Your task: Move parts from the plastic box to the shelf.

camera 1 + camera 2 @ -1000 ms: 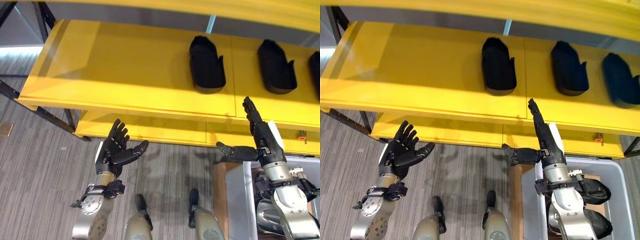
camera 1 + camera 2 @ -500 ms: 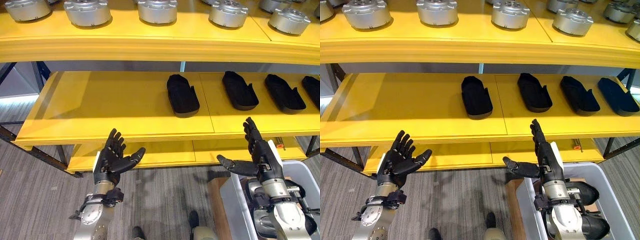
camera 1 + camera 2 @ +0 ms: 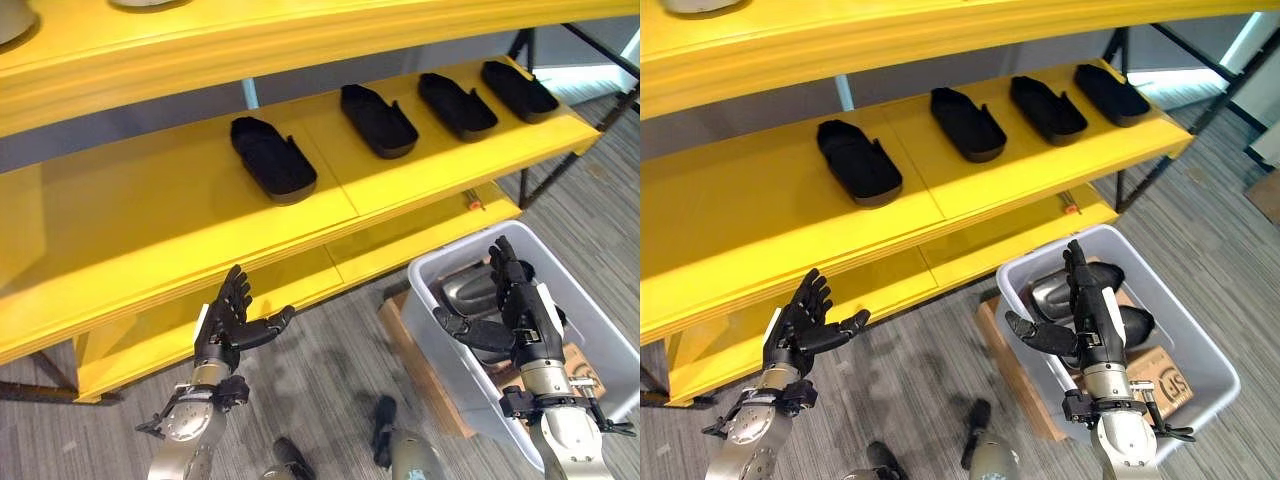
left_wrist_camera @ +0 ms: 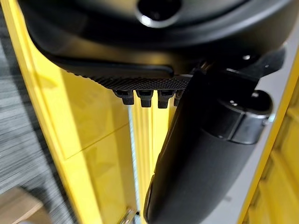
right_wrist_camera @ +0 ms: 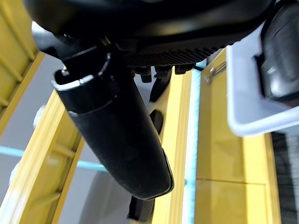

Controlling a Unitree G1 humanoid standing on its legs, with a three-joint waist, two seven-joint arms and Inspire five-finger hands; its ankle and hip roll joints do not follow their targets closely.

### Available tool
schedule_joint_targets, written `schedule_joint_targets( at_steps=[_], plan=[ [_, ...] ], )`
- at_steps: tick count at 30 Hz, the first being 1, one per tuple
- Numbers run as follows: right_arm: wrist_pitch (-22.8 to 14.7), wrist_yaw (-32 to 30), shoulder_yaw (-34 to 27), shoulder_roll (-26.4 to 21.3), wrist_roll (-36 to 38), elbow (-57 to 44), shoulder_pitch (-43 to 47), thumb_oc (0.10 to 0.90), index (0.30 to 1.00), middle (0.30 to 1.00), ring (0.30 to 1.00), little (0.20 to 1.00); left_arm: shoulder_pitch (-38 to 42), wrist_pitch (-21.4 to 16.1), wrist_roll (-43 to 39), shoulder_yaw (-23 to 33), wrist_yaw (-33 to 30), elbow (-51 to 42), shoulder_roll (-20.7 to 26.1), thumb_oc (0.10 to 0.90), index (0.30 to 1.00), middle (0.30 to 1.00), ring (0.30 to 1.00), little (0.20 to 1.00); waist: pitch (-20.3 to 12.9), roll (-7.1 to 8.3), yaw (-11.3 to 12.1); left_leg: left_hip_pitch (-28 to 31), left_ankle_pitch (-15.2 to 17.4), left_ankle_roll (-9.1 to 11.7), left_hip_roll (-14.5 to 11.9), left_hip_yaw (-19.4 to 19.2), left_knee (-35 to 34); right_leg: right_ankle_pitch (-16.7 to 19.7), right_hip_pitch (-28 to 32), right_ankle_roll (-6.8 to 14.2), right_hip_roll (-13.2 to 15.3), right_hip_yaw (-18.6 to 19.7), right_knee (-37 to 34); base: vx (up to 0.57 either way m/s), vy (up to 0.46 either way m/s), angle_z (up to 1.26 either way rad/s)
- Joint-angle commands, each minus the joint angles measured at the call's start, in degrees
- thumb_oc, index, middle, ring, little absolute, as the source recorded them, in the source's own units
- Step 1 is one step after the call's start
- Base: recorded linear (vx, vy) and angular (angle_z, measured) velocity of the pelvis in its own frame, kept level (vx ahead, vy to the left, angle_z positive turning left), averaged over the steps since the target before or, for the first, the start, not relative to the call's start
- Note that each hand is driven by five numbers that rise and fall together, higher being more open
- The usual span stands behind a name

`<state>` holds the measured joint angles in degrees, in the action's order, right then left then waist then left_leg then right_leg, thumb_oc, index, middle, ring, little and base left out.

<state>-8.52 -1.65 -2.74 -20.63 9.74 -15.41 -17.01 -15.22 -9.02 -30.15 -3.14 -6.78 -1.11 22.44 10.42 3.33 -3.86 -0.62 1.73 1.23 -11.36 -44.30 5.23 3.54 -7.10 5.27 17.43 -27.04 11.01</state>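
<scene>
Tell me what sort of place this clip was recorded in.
Probably a factory or warehouse parts-storage area. A yellow shelf on a dark metal frame holds a row of black parts, and a plastic box with more parts stands on a brown base. Both the left hand and right hand are open and empty.

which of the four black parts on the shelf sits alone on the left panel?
The leftmost black part. It lies left of the seam in the shelf; the other three sit in a row right of that seam.
</scene>
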Motion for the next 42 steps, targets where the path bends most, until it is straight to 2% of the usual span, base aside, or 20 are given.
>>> schedule_joint_targets(
  at_steps=[1, 3, 7, 8, 17, 19, 22, 25, 27, 29, 30, 31, 32, 33, 34, 35, 36, 38, 40, 42],
  plan=[
    [-5.6, 0.3, -1.8, -0.9, 2.3, -4.0, 4.1, 0.900, 1.000, 1.000, 1.000, 1.000, 0.6, -5.0, 1.3, 5.9, 1.8, -9.6, 1.5, 0.900, 1.000, 1.000, 1.000, 1.000, -0.6, 1.38, 0.8, 1.2, -0.6, 1.5, -0.7, 4.9, -3.3, 7.0, 3.4, 8.4, 3.0, 1.2, -6.8, 0.04, -0.195, -0.97],
    [-5.1, 1.9, -2.3, -1.8, 3.0, -4.2, 2.6, 0.900, 1.000, 1.000, 1.000, 1.000, -1.0, -4.6, 0.8, 6.6, 3.1, -9.6, 0.0, 0.900, 1.000, 1.000, 1.000, 1.000, -1.9, 1.92, 0.5, 1.6, -2.3, 3.4, -2.8, 3.8, -2.3, 5.9, 4.9, 7.6, 0.7, 2.8, -11.0, 0.10, -0.318, -0.65],
    [-5.1, 2.8, -3.2, -2.3, 4.3, -5.1, 0.8, 0.900, 1.000, 1.000, 1.000, 1.000, -2.3, -4.5, 0.1, 6.8, 3.8, -9.5, -1.2, 0.900, 1.000, 1.000, 1.000, 1.000, -2.4, 1.06, -0.2, 1.9, -4.4, 5.4, -5.9, 2.4, -1.4, 3.9, 5.8, 6.2, -1.4, 3.0, -12.6, 0.05, -0.199, -0.36],
    [-5.2, 3.2, -3.9, -2.6, 4.7, -5.4, -0.4, 0.900, 1.000, 1.000, 1.000, 1.000, -2.9, -4.3, 0.3, 6.8, 4.2, -9.0, -1.8, 0.900, 1.000, 1.000, 1.000, 1.000, -2.4, 0.31, -1.0, 2.8, -5.8, 6.5, -7.5, 1.6, -1.4, 2.2, 6.3, 5.4, -2.6, 3.1, -13.0, 0.07, -0.248, -0.19],
    [-5.3, 3.4, -5.2, -3.9, 4.7, -5.8, -2.3, 0.900, 1.000, 1.000, 1.000, 1.000, -4.5, -4.2, 1.0, 6.3, 5.6, -9.1, -3.1, 0.900, 1.000, 1.000, 1.000, 1.000, -2.1, -3.34, -2.7, 4.9, -10.6, 10.5, -12.2, -0.3, 0.1, -1.8, 7.9, 3.0, -6.8, 4.6, -13.1, 0.04, -0.125, -0.18],
    [-5.6, 3.4, -5.8, -4.2, 4.6, -6.1, -3.5, 0.900, 1.000, 1.000, 1.000, 1.000, -4.2, -4.0, 1.5, 5.2, 6.2, -8.9, -3.1, 0.900, 1.000, 1.000, 1.000, 1.000, -1.6, -4.82, -4.0, 5.7, -13.6, 12.3, -14.5, -0.6, 1.1, -4.1, 8.2, 1.3, -9.1, 6.1, -11.9, 0.03, -0.193, -0.23],
    [-5.8, 2.9, -6.7, -4.4, 4.2, -6.0, -4.5, 0.900, 1.000, 1.000, 1.000, 1.000, -3.1, -3.7, 1.8, 4.0, 6.1, -8.4, -3.0, 0.900, 1.000, 1.000, 1.000, 1.000, -1.1, -5.47, -4.9, 5.6, -16.8, 13.3, -16.2, -0.6, 1.6, -5.8, 8.3, 0.0, -10.8, 6.6, -10.7, 0.01, -0.163, -0.23],
    [-5.8, 2.8, -7.9, -4.6, 4.4, -6.4, -6.6, 0.900, 1.000, 1.000, 1.000, 1.000, -2.2, -3.8, 1.5, 3.0, 6.4, -8.4, -3.1, 0.900, 1.000, 1.000, 1.000, 1.000, -0.1, -5.97, -5.7, 4.0, -21.8, 13.8, -19.0, 0.7, 5.9, -8.8, 9.6, -2.5, -13.2, 7.7, -9.8, 0.04, -0.220, -0.07],
    [-5.6, 2.9, -8.1, -4.5, 4.6, -6.5, -7.0, 0.900, 1.000, 1.000, 1.000, 1.000, -2.0, -3.7, 1.3, 2.6, 6.3, -8.5, -3.2, 0.900, 1.000, 1.000, 1.000, 1.000, 0.3, -6.05, -5.9, 3.1, -23.4, 13.8, -20.2, 2.1, 8.6, -9.5, 9.9, -3.4, -13.8, 8.0, -9.4, 0.04, -0.215, -0.17],
    [-5.5, 2.8, -7.9, -5.2, 4.3, -6.3, -7.3, 0.900, 1.000, 1.000, 1.000, 1.000, -1.3, -3.5, 1.2, 2.0, 5.7, -9.2, -3.0, 0.900, 1.000, 1.000, 1.000, 1.000, 1.8, -5.25, -5.5, 1.6, -25.5, 13.8, -21.2, 8.4, 14.5, -11.1, 10.0, -5.4, -15.1, 10.4, -8.0, 0.04, -0.268, -0.38],
    [-5.5, 2.8, -7.9, -5.1, 4.2, -6.3, -7.2, 0.900, 1.000, 1.000, 1.000, 1.000, -1.2, -3.4, 1.2, 2.0, 5.7, -9.2, -3.0, 0.900, 1.000, 1.000, 1.000, 1.000, 1.9, -5.34, -5.7, 1.0, -25.3, 13.8, -21.5, 8.9, 15.1, -11.3, 10.0, -5.5, -15.3, 10.2, -7.8, 0.02, -0.176, -0.43],
    [-5.4, 2.7, -7.8, -5.4, 4.0, -6.1, -7.3, 0.900, 1.000, 1.000, 1.000, 1.000, -1.0, -3.5, 0.9, 2.0, 5.5, -9.4, -3.1, 0.900, 1.000, 1.000, 1.000, 1.000, 2.4, -4.96, -5.2, 0.4, -23.4, 13.6, -19.8, 12.5, 16.4, -11.8, 10.0, -6.2, -15.8, 11.6, -7.8, 0.03, -0.127, -0.38],
    [-5.2, 2.3, -7.7, -5.9, 3.3, -5.6, -6.8, 0.900, 1.000, 1.000, 1.000, 1.000, -0.7, -3.7, 0.8, 1.9, 5.1, -9.4, -3.3, 0.900, 1.000, 1.000, 1.000, 1.000, 3.1, -4.48, -4.1, -3.9, -17.5, 11.3, -14.0, 19.0, 16.7, -12.0, 10.5, -6.1, -15.9, 13.7, -8.5, 0.04, -0.109, -0.31],
    [-5.3, 2.3, -7.6, -5.9, 3.2, -5.5, -6.7, 0.900, 1.000, 1.000, 1.000, 1.000, -0.6, -3.7, 0.9, 1.9, 5.1, -9.4, -3.3, 0.900, 1.000, 1.000, 1.000, 1.000, 2.9, -4.47, -4.5, -4.5, -17.1, 11.1, -13.9, 19.3, 17.0, -12.0, 10.4, -5.9, -15.7, 13.4, -8.6, 0.05, 0.005, -0.63],
    [-5.4, 2.0, -7.3, -6.1, 2.1, -5.2, -6.0, 0.900, 1.000, 1.000, 1.000, 1.000, -0.5, -3.8, 1.2, 1.9, 4.8, -9.3, -3.5, 0.900, 1.000, 1.000, 1.000, 1.000, 3.3, -3.70, -3.0, -8.5, -12.3, 8.0, -8.0, 24.6, 14.8, -11.5, 10.8, -5.2, -15.0, 15.1, -8.7, 0.15, 0.080, -0.66],
    [-5.6, 1.9, -6.4, -5.5, 2.3, -5.0, -5.2, 0.900, 1.000, 1.000, 1.000, 1.000, -0.9, -4.1, 1.4, 2.2, 4.4, -9.2, -3.6, 0.900, 1.000, 1.000, 1.000, 1.000, 3.9, -3.06, -1.8, -11.3, -11.5, 7.0, -5.9, 28.6, 6.7, -11.4, 11.2, -4.0, -15.0, 17.0, -8.5, 0.15, 0.067, -0.84],
    [-5.6, 1.9, -6.3, -5.5, 2.3, -5.0, -5.1, 0.900, 1.000, 1.000, 1.000, 1.000, -0.9, -4.2, 1.5, 2.2, 4.4, -9.2, -3.5, 0.900, 1.000, 1.000, 1.000, 1.000, 3.8, -2.84, -1.8, -11.0, -11.9, 7.0, -5.6, 28.4, 6.0, -11.5, 11.2, -3.9, -14.8, 17.0, -8.5, 0.17, 0.065, -0.54],
    [-6.2, 1.6, -5.5, -5.5, 2.3, -3.9, -4.3, 0.900, 1.000, 1.000, 1.000, 1.000, -0.9, -4.7, 1.9, 2.4, 3.9, -9.2, -3.5, 0.900, 1.000, 1.000, 1.000, 1.000, 5.2, -2.92, -0.5, -14.0, -17.4, 6.8, -5.9, 31.7, -3.1, -10.7, 10.4, -3.4, -14.9, 18.1, -7.3, 0.08, 0.112, -0.46],
    [-6.3, 1.6, -4.6, -6.0, 2.1, -3.6, -3.2, 0.900, 1.000, 1.000, 1.000, 1.000, -0.6, -4.8, 2.0, 2.7, 3.5, -9.0, -3.3, 0.900, 1.000, 1.000, 1.000, 1.000, 5.8, -2.94, 0.6, -14.1, -18.1, 7.0, -4.9, 35.4, -8.8, -11.2, 10.7, -2.9, -15.5, 20.3, -6.4, 0.18, 0.151, -0.47],
    [-6.2, 2.0, -4.1, -6.3, 2.2, -3.4, -2.4, 0.900, 1.000, 1.000, 1.000, 1.000, -0.9, -4.9, 2.2, 3.3, 3.4, -9.0, -3.6, 0.900, 1.000, 1.000, 1.000, 1.000, 5.2, -3.34, 1.8, -13.7, -18.6, 7.7, -5.1, 37.4, -9.6, -12.1, 11.3, -2.4, -16.3, 23.0, -6.1, 0.25, 0.188, -0.73]
  ],
)
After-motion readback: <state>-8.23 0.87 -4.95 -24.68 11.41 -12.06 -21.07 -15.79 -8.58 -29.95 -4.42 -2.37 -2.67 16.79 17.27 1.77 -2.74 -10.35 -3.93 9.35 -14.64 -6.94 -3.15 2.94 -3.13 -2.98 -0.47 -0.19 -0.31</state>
